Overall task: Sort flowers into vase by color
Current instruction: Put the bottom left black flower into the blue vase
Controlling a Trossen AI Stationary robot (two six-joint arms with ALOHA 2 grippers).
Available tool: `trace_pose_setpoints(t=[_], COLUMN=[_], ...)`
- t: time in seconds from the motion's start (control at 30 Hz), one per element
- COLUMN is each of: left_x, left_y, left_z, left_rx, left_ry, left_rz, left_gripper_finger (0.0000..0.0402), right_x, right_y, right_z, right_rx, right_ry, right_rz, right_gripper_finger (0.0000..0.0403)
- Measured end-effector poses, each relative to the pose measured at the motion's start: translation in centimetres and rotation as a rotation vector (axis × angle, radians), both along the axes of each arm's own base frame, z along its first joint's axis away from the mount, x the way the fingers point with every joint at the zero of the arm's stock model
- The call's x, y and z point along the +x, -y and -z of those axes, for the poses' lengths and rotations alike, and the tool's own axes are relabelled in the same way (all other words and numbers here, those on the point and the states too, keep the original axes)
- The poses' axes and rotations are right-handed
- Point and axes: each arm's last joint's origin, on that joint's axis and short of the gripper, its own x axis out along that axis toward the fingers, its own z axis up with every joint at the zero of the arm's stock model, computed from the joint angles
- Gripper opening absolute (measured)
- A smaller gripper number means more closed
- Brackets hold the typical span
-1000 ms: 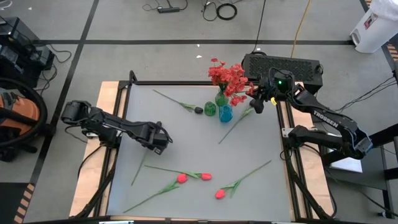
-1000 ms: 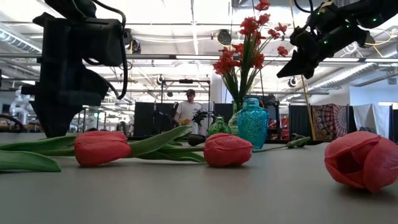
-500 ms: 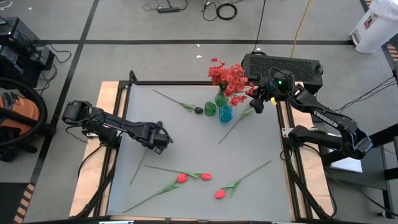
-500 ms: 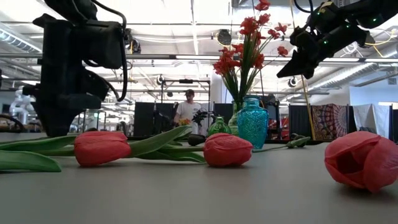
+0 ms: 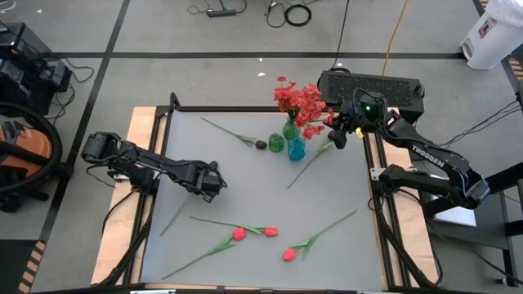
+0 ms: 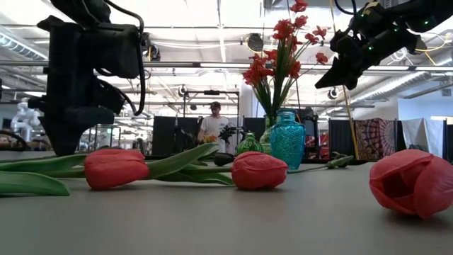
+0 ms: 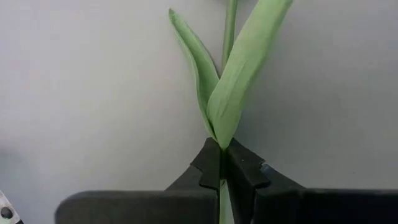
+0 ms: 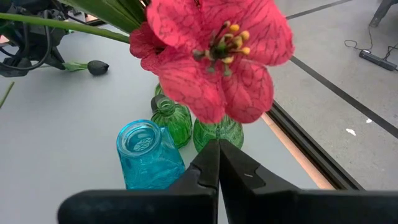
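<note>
A: Describe the work surface.

B: A grey table (image 5: 327, 245) stood on a concrete floor marked with dark tape lines; the low view looked across it into a workshop where a person (image 6: 211, 126) stood far behind.

A: State of the left gripper (image 7: 221, 163)?

B: It sat left of centre in the high view, low over the table. Its jaws were closed on a thin green stem (image 7: 222, 99) just below the point where two leaves fork. Gripping near the leaf base probably gives a firm hold on a thin, flexible stalk. The bloom of that flower could not be identified.

A: Items near it?

B: Toward the lower centre of the high view lay three pinkish-red tulips (image 5: 239, 233), stems flat on the table. A dark-budded flower (image 5: 261, 144) lay at upper centre, just left of the vases.

A: The vases?

B: Three glass vessels stood grouped at upper centre: a blue vase (image 5: 296, 149), a small green vase (image 5: 276, 143) and a taller green vase (image 5: 290, 129) holding red clustered blossoms (image 5: 296, 100). That grouping suggests one vase per colour, the taller green one already filled.

A: The right gripper (image 8: 217, 163)?

B: It hung at upper right of the high view, above the table beside the vases. Its jaws were shut with nothing between them; a red blossom (image 8: 214, 53) filled its wrist view just beyond the tips.

A: Remaining work?

B: By this layout, the tulips and dark buds were not yet sorted.
</note>
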Motion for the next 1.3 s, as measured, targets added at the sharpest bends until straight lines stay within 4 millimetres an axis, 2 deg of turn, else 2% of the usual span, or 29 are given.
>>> trace_pose_setpoints(t=[0.37,0.57,0.8,1.3], left_x=[0.2,1.3,3.9,9.9], left_y=[0.0,0.1,0.2,0.9], left_z=[0.0,-0.7,-3.2,-9.5], left_rx=[0.007,0.007,0.063,0.285], left_ry=[0.002,0.055,0.174,0.596], left_rz=[0.104,0.219,0.398,0.874], left_gripper_finger=[0.0012,0.0012,0.0012,0.0012], right_x=[0.0,0.0,0.0,0.0], right_y=[0.0,0.0,0.0,0.0], right_z=[0.0,0.0,0.0,0.0], right_rx=[0.000,0.000,-0.002,0.029], right_ry=[0.000,0.000,-0.001,0.012], right_rz=[0.000,0.000,-0.001,0.016], right_gripper_finger=[0.0000,0.0000,0.0000,0.0000])
